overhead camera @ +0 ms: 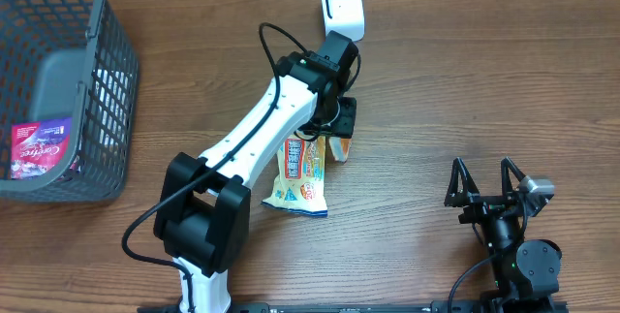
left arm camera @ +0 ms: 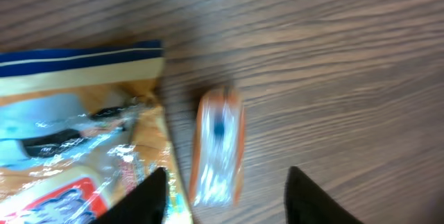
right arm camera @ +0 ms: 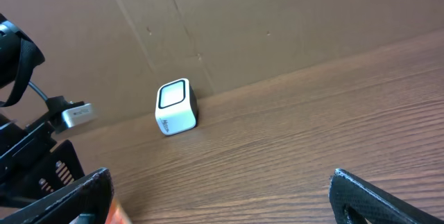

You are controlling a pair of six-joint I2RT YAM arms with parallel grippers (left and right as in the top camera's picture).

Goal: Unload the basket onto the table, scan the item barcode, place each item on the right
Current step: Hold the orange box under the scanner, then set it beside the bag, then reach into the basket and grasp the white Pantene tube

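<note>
The left hand point(overhead camera: 339, 122) is held spread over an orange pack point(overhead camera: 338, 148), which has been let go and is dropping to the counter point(overhead camera: 465, 80) just right of a bag point(overhead camera: 300, 172), on the near side of the scanner point(overhead camera: 343, 5). The right hand point(overhead camera: 489, 185) is spread and empty. A release seems in hand: the pack has just been let go.

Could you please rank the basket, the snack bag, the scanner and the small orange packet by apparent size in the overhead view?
Largest to smallest:
1. basket
2. snack bag
3. scanner
4. small orange packet. It is partly hidden under the arm, so its full size is unsure, but what shows is smallest.
</note>
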